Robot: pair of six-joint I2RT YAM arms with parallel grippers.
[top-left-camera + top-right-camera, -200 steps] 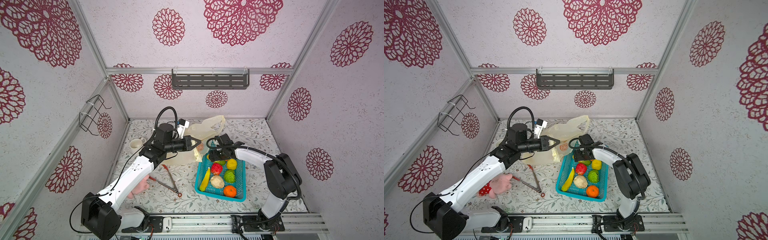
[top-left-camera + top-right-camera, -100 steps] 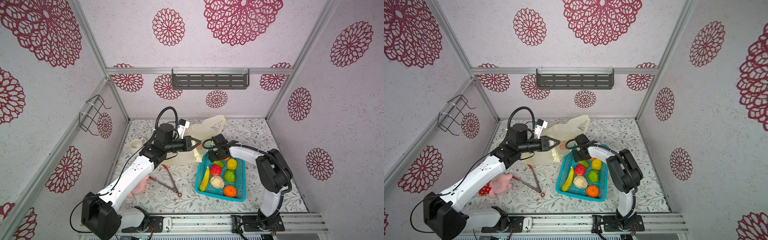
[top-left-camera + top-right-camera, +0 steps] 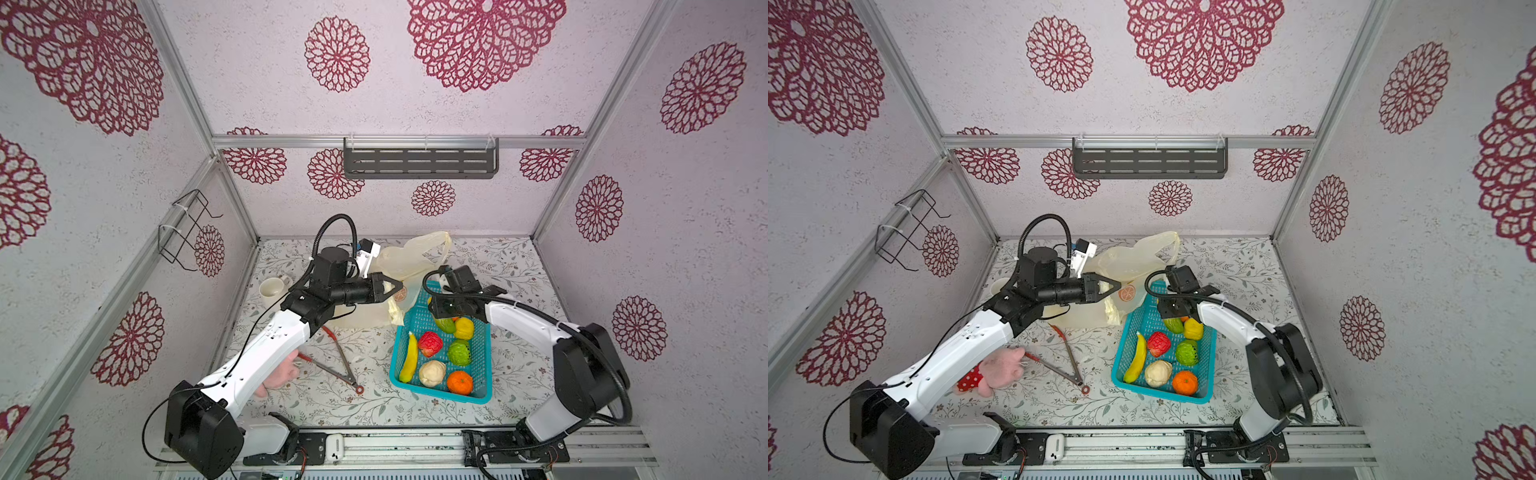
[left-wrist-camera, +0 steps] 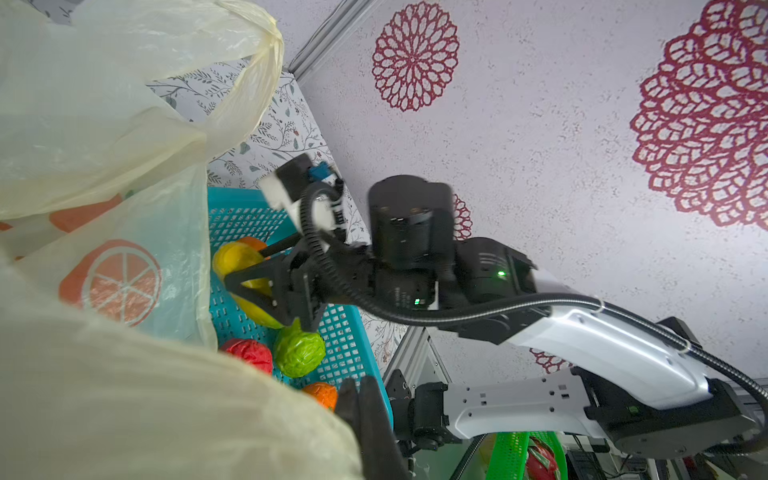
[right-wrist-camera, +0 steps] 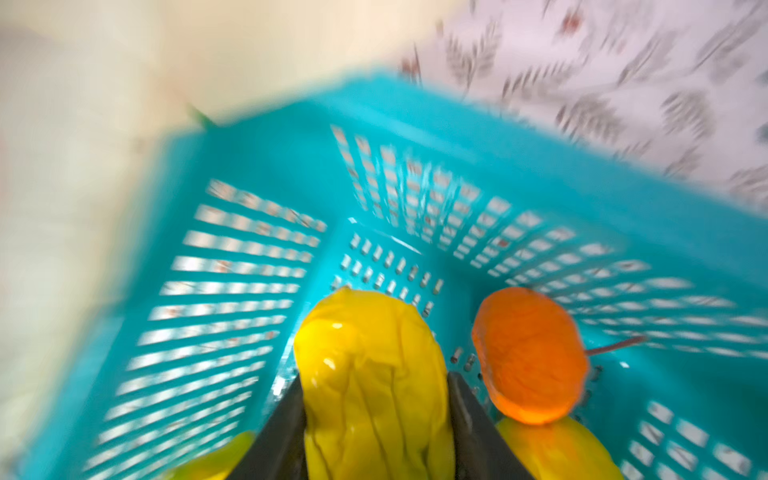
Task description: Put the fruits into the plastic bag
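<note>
Right wrist view: we see right gripper point(image 5: 375, 379) pinching the yellow fruit point(image 5: 365, 340) in the teal basket point(image 5: 257, 166) | left gripper point(image 3: 390, 287) clamps plastic bag point(image 3: 409, 259) rim beside it | step: pick | next: lift clear, carry to bag mouth.

This looks like a robot test booth in a lab, dressed up to seem homely. Aluminium frame posts point(image 3: 235, 199) hold wall panels point(image 3: 415, 108) papered with red flower medallions. A leaf-print sheet covers the counter point(image 3: 519, 266), and two white-and-black arms point(image 3: 266, 353) are bolted to a metal rail point(image 3: 395, 446). A slotted shelf point(image 3: 419, 162) and a wire rack point(image 3: 187, 232) hang on the walls.
</note>
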